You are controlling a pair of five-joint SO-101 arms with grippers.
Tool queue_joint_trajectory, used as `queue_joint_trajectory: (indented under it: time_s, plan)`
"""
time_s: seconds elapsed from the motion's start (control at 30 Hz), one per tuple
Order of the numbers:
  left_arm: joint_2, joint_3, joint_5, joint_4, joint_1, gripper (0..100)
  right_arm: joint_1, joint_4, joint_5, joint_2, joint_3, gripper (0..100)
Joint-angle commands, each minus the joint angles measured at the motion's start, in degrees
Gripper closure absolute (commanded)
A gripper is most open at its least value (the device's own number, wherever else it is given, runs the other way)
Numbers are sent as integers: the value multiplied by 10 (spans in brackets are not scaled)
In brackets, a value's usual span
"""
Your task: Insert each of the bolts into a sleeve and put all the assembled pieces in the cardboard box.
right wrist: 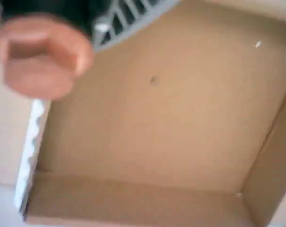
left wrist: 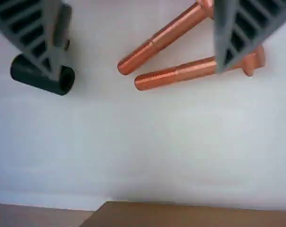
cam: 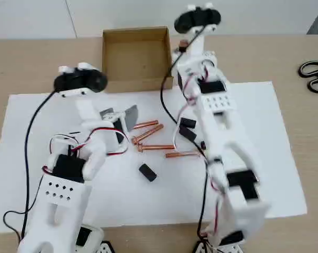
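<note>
My left gripper [cam: 118, 117] [left wrist: 140, 59] stands open low over the white sheet, its grey fingers [left wrist: 36, 28] spread wide. Two copper bolts [left wrist: 181, 73] lie between them, and a black sleeve [left wrist: 41, 75] lies clear of the fingers. Several copper bolts [cam: 156, 147] lie loose in the middle of the sheet, with another black sleeve [cam: 147, 172] nearer the front. My right gripper [cam: 181, 46] hangs at the right rim of the cardboard box [cam: 135, 58] [right wrist: 157, 132], shut on a copper bolt [right wrist: 39, 54] seated in a black sleeve. The box floor is bare.
A white paper sheet [cam: 254, 105] covers the working area on the wooden table [cam: 22, 63]. Scissors [cam: 314, 74] lie at the far right edge. Two small black pieces [cam: 188, 127] sit beside the right arm. Cables trail from both arms.
</note>
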Motion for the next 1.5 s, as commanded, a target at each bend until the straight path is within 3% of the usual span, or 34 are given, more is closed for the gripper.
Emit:
queue_joint_trajectory:
  time_s: [0.0, 0.27, 0.5, 1.13, 1.33, 1.47]
  plan:
    - [-1, -25, 2, 1, -9, 795, -9, 29, 2, 112, -209, 995]
    - [0, -16, 1, -2, -9, 795, -41, 80, 2, 333, -482, 995]
    - [0, -7, 1, -1, -9, 796, -44, 88, 2, 469, -590, 995]
    - [0, -7, 0, 0, -9, 796, -45, 49, 2, 615, -676, 983]
    - [0, -7, 0, 0, -9, 796, -45, 49, 4, 620, -676, 838]
    - [0, -7, 0, 1, -9, 796, -45, 49, 4, 621, -676, 798]
